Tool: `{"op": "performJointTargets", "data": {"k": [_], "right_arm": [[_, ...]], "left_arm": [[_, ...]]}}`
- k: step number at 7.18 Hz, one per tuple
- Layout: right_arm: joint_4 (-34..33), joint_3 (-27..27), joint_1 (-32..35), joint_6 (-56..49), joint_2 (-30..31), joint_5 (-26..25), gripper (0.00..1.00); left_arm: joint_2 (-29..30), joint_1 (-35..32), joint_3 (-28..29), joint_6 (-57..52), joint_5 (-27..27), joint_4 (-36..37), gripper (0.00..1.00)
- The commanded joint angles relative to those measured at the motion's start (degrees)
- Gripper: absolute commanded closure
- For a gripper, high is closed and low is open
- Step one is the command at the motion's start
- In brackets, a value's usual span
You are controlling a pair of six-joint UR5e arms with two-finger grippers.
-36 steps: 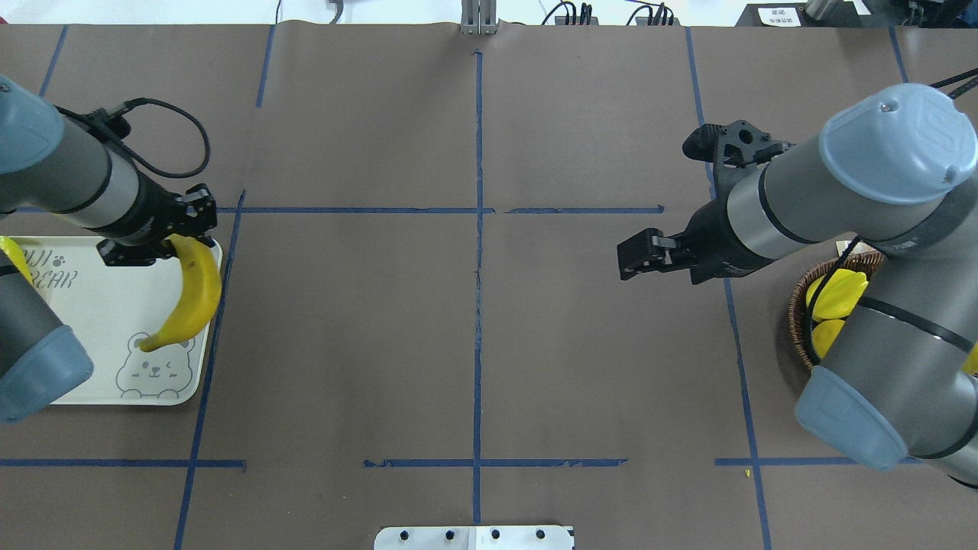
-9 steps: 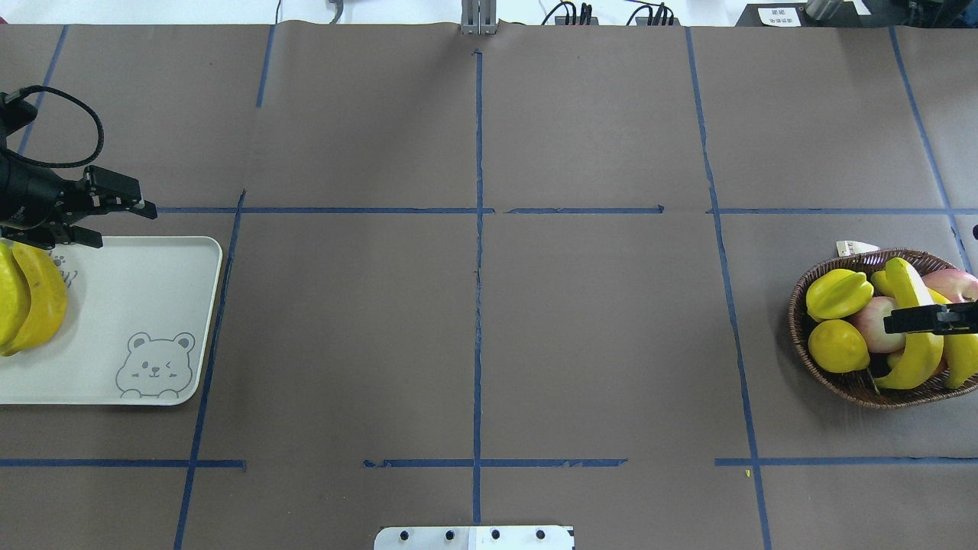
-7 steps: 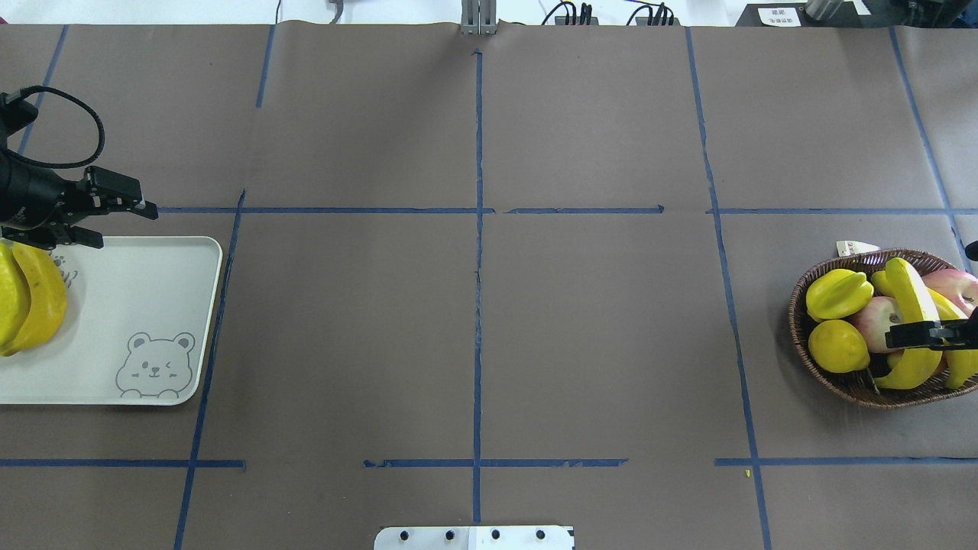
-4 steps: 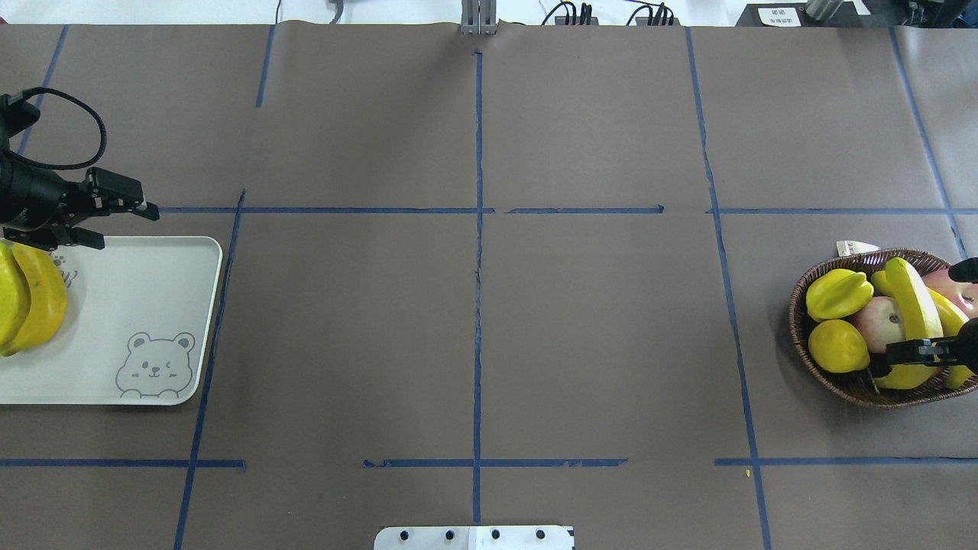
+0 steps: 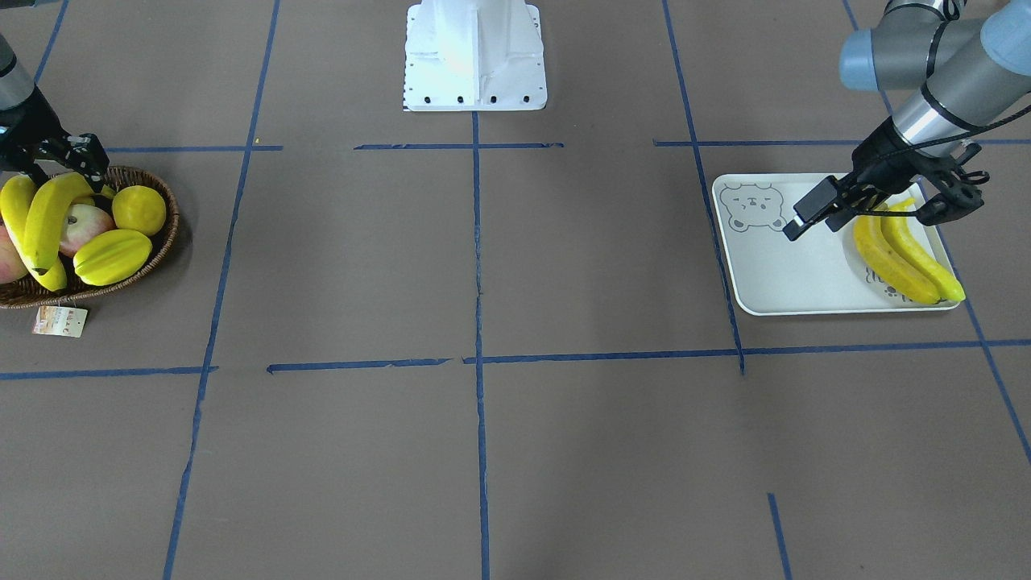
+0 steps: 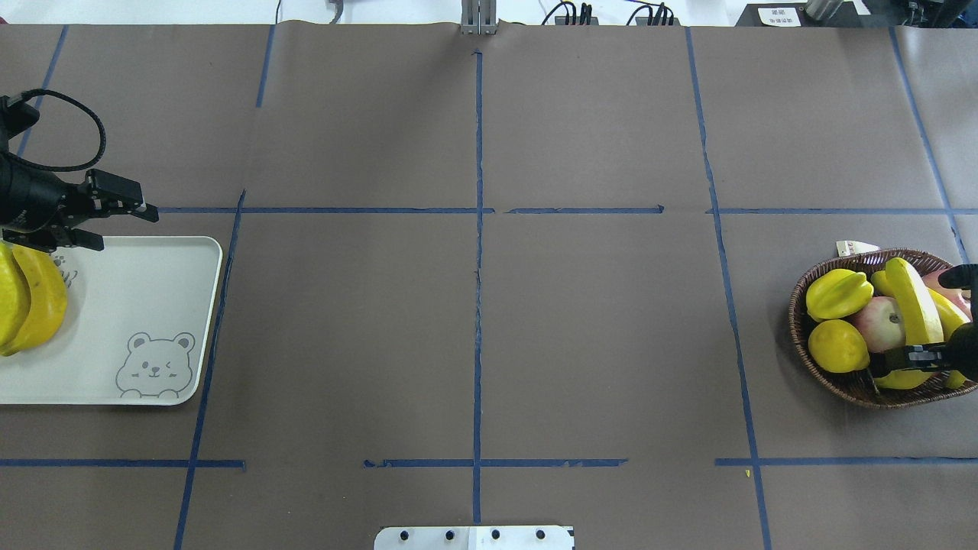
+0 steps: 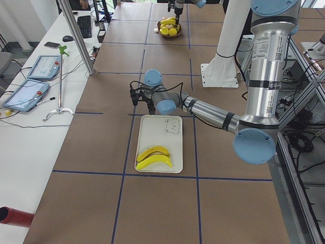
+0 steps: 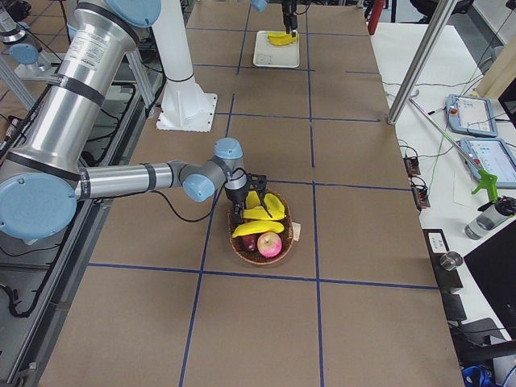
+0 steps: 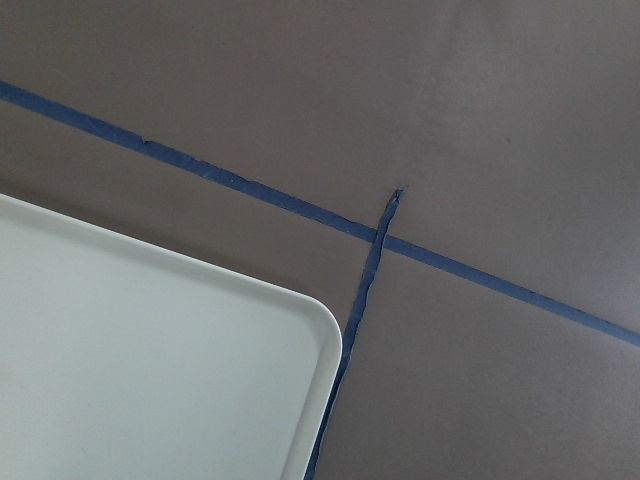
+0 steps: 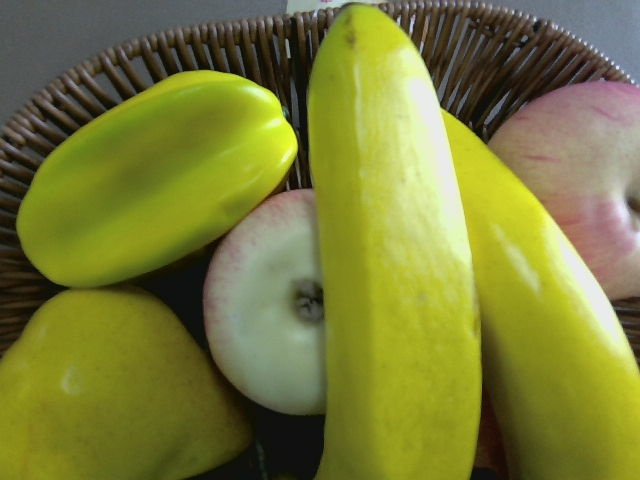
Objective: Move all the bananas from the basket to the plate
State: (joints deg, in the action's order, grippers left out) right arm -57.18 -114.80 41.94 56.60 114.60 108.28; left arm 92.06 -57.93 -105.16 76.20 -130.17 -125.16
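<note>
Two yellow bananas [image 6: 34, 298] lie side by side at the outer end of the white bear plate [image 6: 137, 305]. My left gripper [image 6: 114, 223] hovers open and empty over the plate's far edge, beside them. In the wicker basket [image 6: 798, 305] two more bananas [image 6: 913, 305] lean across the other fruit. My right gripper [image 5: 60, 165] is down in the basket at the near end of the top banana [image 10: 390, 260], its fingers apart on either side of it. The right wrist view shows that banana from very close, with no fingers in the picture.
The basket also holds a starfruit [image 6: 838, 294], a lemon [image 6: 838, 345] and two apples [image 6: 879, 321]. A paper tag [image 6: 854, 247] hangs off its far rim. The robot's white base [image 5: 474, 52] stands mid-table. Blue tape lines cross the brown cover.
The banana my left gripper held five seconds ago now lies on the plate, and the left arm has stayed still lately. My right gripper has come across from the open table and down into the basket, to the top banana's near end.
</note>
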Motion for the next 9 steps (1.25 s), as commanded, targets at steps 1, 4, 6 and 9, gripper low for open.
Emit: {"op": "performJointTargets", "data": {"k": [1,4,6,9], "right_arm": [[-0.1,0.3,0.0,0.0,-0.3,0.0,0.46],[-0.1,0.8,0.0,0.0,-0.6,-0.1,0.68],[-0.2,-0.8,0.5,-0.1,-0.5,-0.2,0.8],[-0.4,-3.1,2.5,-0.7,1.2,-0.2,0.97]], "left_arm": [[0.0,0.0,0.0,0.0,0.0,0.0,0.0],[0.1,0.2,0.0,0.0,0.0,0.0,0.0],[0.2,0.6,0.0,0.0,0.1,0.0,0.0],[0.2,1.2,0.1,0.0,0.3,0.0,0.0]]}}
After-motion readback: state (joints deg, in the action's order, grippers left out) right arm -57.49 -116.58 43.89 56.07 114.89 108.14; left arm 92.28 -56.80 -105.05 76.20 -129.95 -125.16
